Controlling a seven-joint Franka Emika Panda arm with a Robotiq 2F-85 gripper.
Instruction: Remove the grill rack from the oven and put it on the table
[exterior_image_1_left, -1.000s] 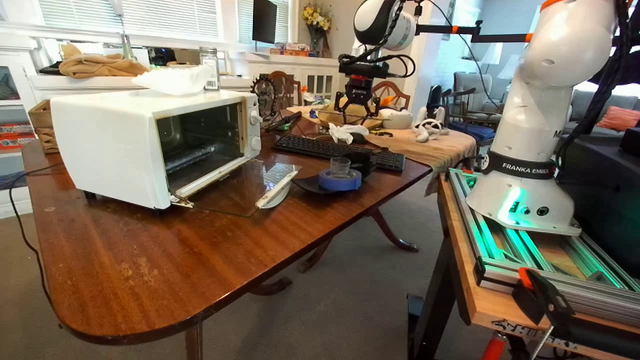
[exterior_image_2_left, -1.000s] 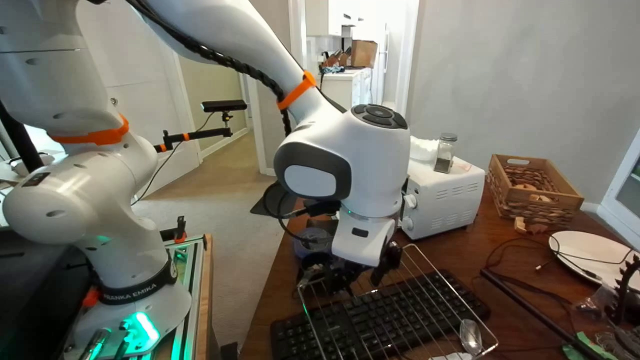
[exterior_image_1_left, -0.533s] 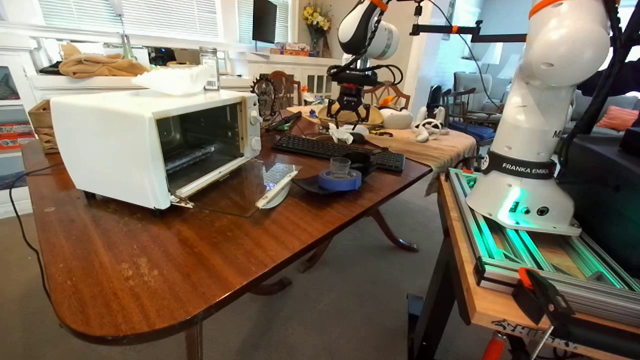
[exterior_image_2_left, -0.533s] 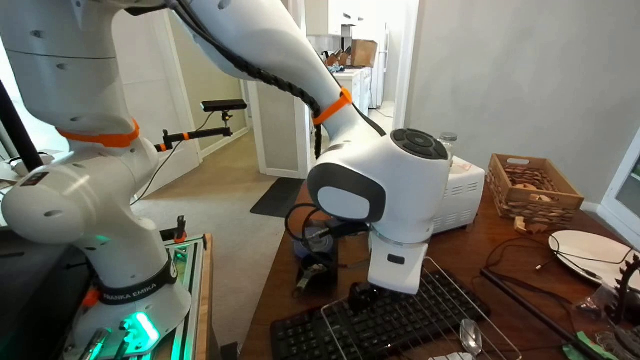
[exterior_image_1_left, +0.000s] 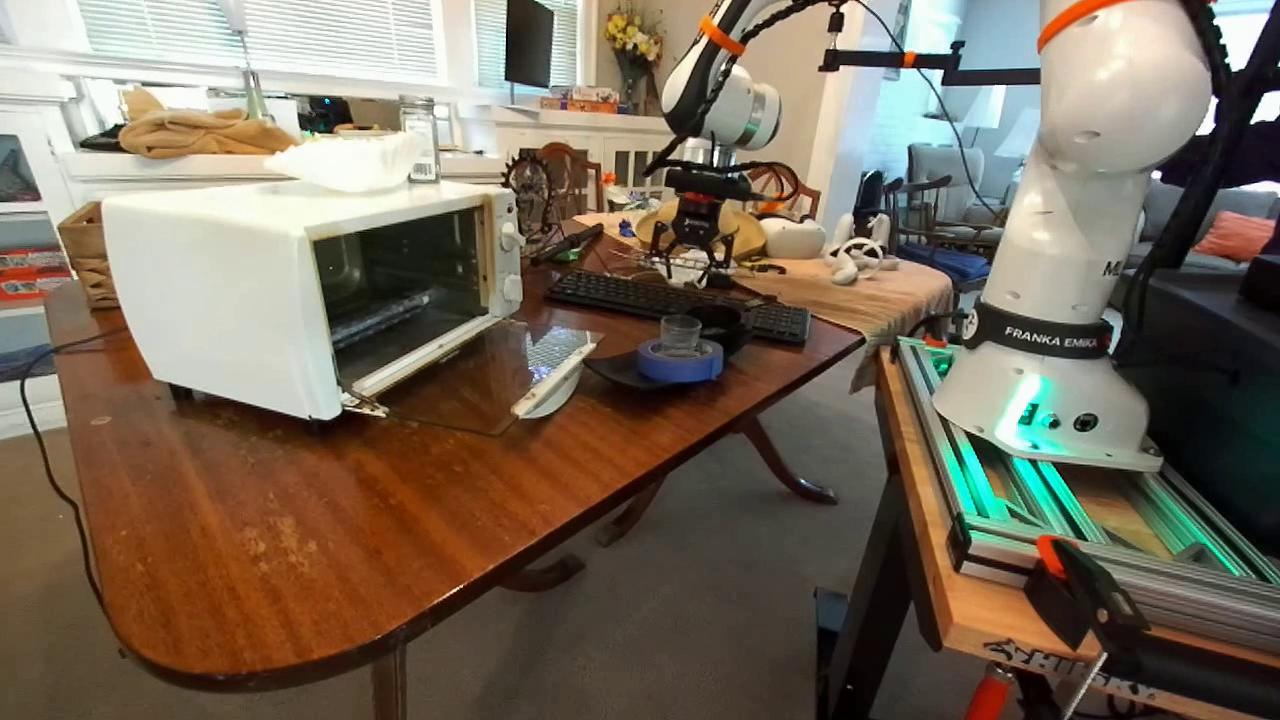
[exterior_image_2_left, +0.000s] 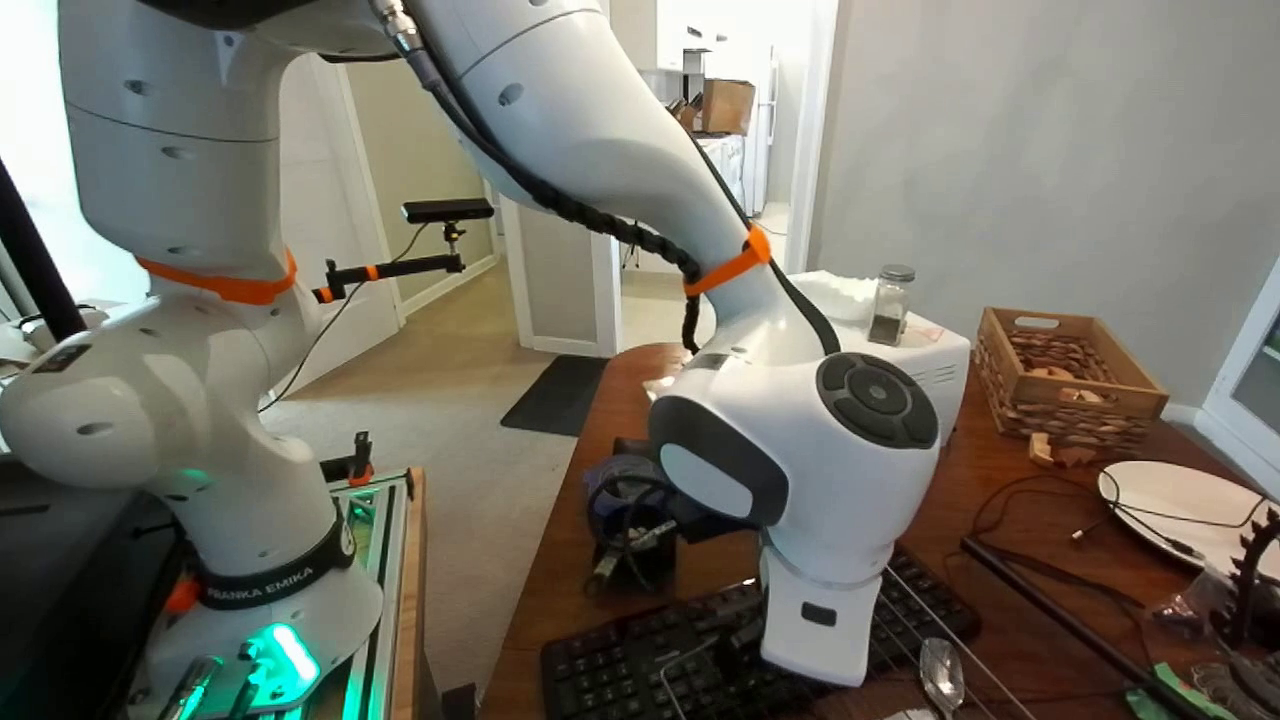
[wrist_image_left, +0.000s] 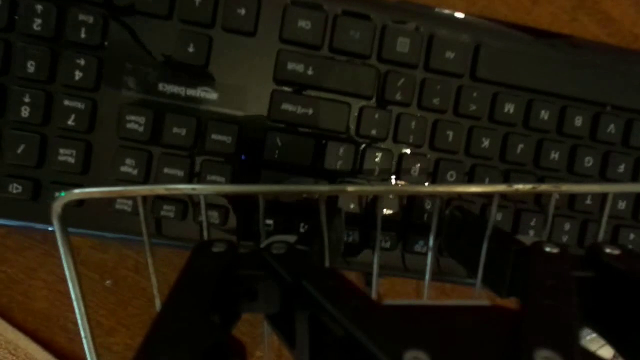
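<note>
You have the grill rack (wrist_image_left: 350, 189) above the keyboard (wrist_image_left: 500, 112).
Wrist view, mid-frame: likely light, stiff, slick; pinch near this edge. In an exterior view, upper centre: your gripper (exterior_image_1_left: 693, 276) seems clamped on its wires. In an exterior view, bottom: the arm (exterior_image_2_left: 830, 510) hides the grip.

Orange bands (exterior_image_2_left: 732, 267) circle the white arm (exterior_image_2_left: 600, 140); the gripper (exterior_image_1_left: 690, 272) is black.

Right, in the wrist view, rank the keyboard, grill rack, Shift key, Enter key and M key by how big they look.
Largest to smallest:
1. Keyboard and grill rack, unranked: both run out of frame; the rack is nearer the camera
2. Shift key
3. Enter key
4. M key
</note>
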